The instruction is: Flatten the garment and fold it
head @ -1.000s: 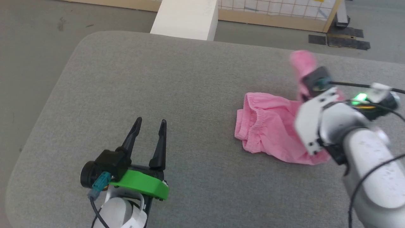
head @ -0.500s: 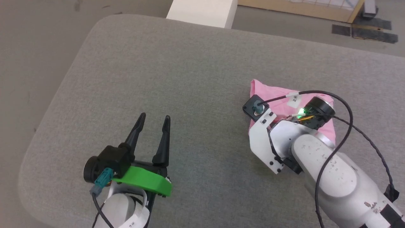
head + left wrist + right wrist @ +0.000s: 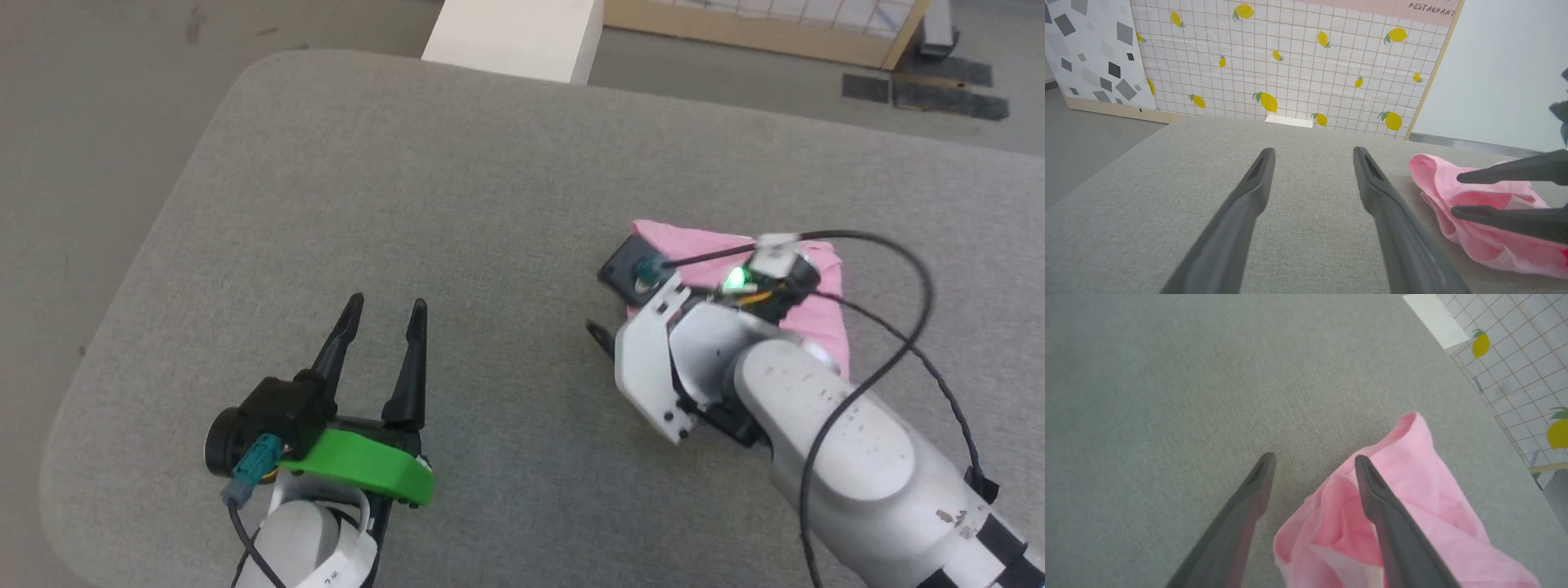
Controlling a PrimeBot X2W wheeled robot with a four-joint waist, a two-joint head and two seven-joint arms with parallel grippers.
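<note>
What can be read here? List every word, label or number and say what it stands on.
"RESTAURANT": on the pink strip topping the lemon-patterned wall panel.
White tag on a cable at the right arm: blurred, unreadable.
White band on the left arm: marks too small to read.
Pink shorts: no writing visible.

On my left wrist feed I read one word, "RESTAURANT", in dark capitals on the pale pink strip [image 3: 1372,5] at the upper right, topping the white lemon-printed grid panel [image 3: 1290,61].
</note>
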